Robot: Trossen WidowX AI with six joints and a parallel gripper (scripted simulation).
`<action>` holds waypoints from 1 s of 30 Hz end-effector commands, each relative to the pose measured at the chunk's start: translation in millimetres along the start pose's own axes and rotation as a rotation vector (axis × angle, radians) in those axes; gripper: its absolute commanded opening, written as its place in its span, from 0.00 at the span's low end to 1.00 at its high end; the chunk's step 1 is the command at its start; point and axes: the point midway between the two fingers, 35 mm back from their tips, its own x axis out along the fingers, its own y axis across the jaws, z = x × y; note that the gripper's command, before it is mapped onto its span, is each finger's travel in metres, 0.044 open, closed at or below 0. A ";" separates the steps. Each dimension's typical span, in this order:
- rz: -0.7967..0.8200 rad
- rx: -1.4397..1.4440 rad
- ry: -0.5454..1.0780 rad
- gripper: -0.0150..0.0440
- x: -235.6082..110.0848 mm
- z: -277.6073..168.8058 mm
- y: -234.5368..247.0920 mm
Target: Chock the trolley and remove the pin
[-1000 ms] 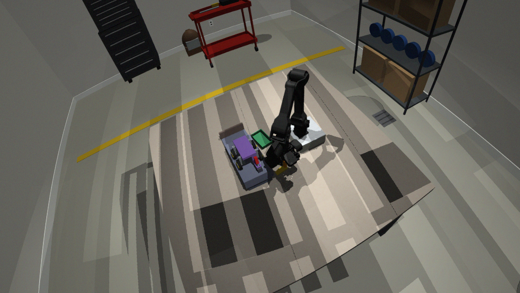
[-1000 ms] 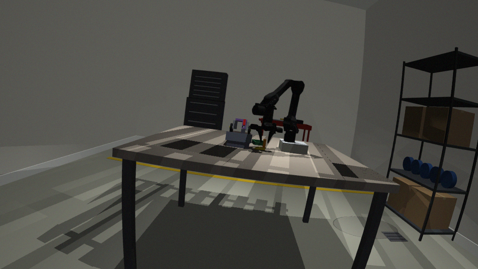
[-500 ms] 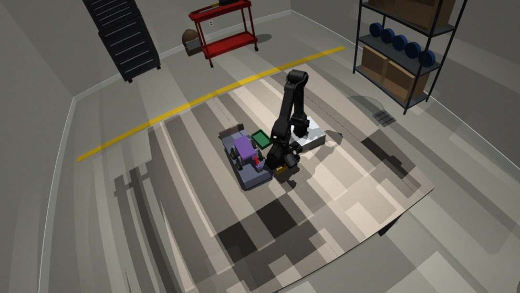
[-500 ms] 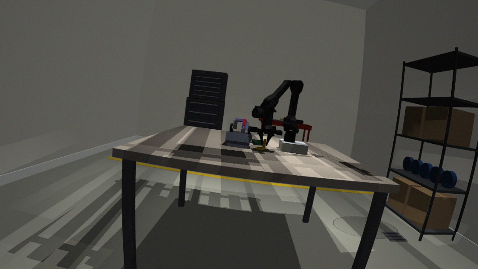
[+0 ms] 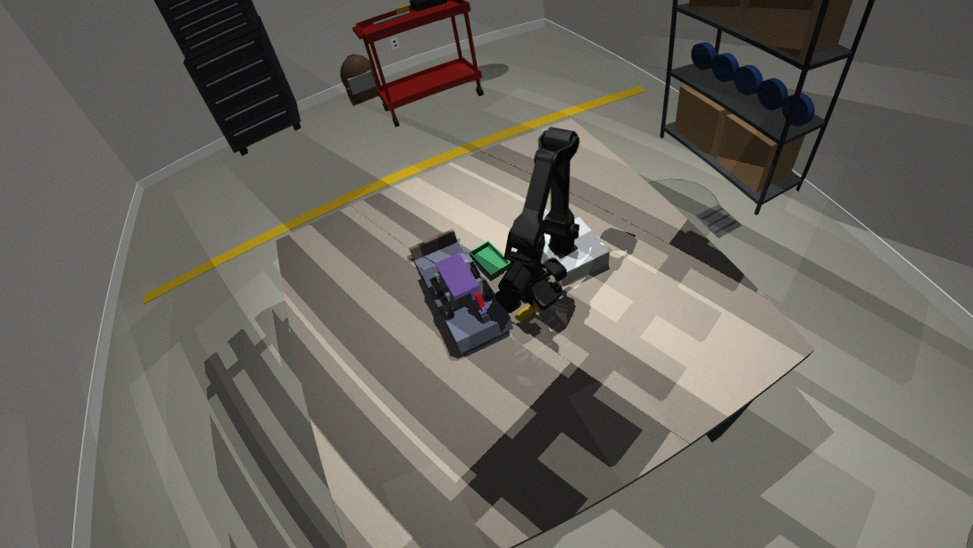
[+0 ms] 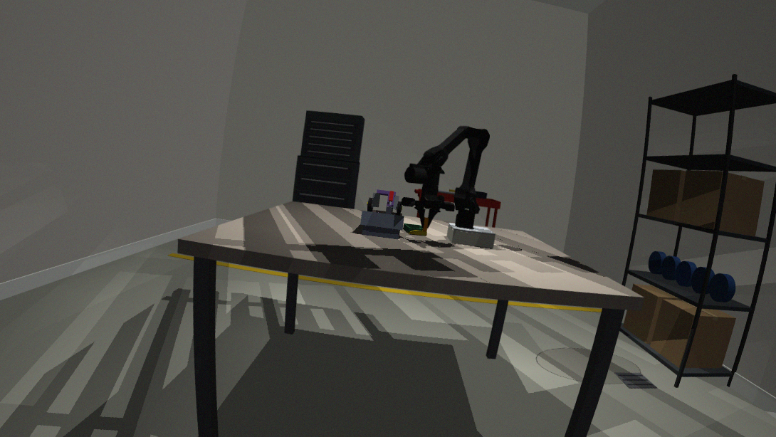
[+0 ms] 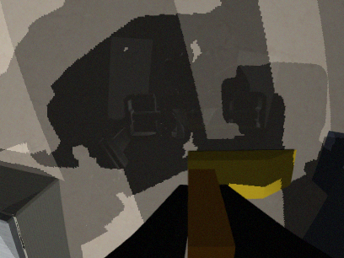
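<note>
Near the centre of the top view, the black gripper (image 5: 529, 304) is seen pressed low over the table (image 5: 714, 353), its blocky matte links folded down from the pale slab base (image 5: 599, 253). The jaws are drawn narrow and are clamped on the orange handle (image 7: 209, 222) of the yellow chock (image 7: 255, 173), which fills the lower middle of the wrist view as a squared, dull orange bar running between two dark fingers. Beyond the bar, the chock's wedge is shown as a flat-topped block with a brighter yellow curved face below its right end; its rubber base cannot be made out. In the top view only a small yellow corner of the chock (image 5: 525, 312) is visible, just right of the ramp (image 5: 476, 333) and apart from the wheels.

The ramp is seen as a grey-blue sloped block left of centre, with the trolley (image 5: 454, 275) on it: a boxy purple body over small dark wheels. The red-headed stop pin (image 5: 480, 299) is shown standing at the trolley's lower-right end in that view, close beside the gripper. The green tray (image 5: 482, 253), a shallow rectangular dish with a raised rim, is set between the ramp's upper end and the arm. Hard-edged striped shadows are cast across the smooth wood-toned table
</note>
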 end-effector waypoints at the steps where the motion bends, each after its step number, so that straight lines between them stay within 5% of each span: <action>1: -0.007 -0.001 0.001 0.25 -13.5 0.0 -0.4; 30: -0.008 -0.002 0.000 0.25 -116.9 0.7 -1.7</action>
